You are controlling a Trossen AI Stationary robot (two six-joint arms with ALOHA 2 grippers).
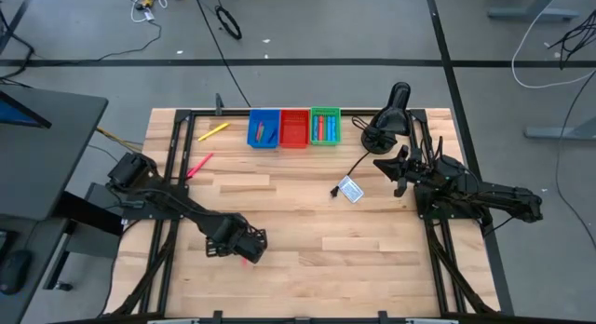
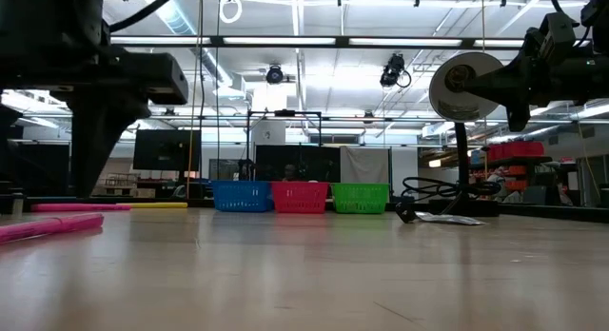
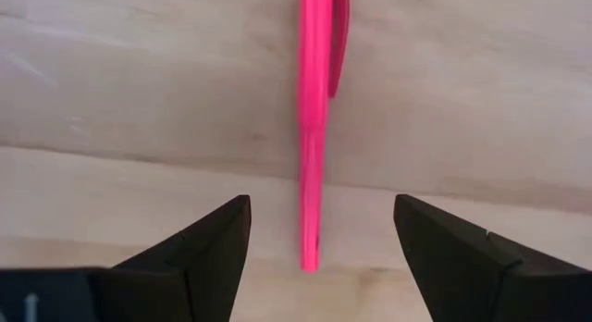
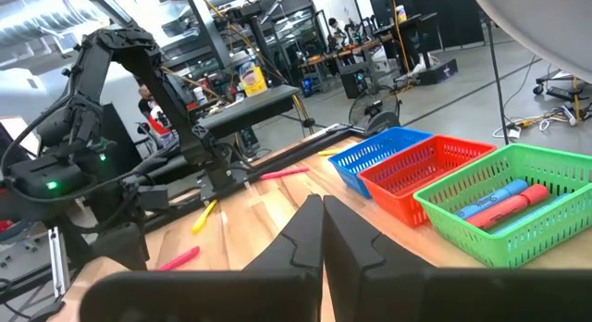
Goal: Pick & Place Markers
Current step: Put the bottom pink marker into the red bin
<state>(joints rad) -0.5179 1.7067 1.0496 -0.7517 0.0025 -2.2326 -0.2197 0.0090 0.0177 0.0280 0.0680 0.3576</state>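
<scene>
Marker (image 3: pixel 312 128): slim, bright pink, lying flat on wooden counter (image 3: pixel 139 100) | Left hand (image 3: pixel 319 257): released, fingers straddling marker | Right hand (image 4: pixel 323 234): clenched, empty

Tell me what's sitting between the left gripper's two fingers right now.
A pink marker lies on the table, lengthwise in the gap between the open left gripper fingers, touching neither. The left wrist view shows it.
</scene>
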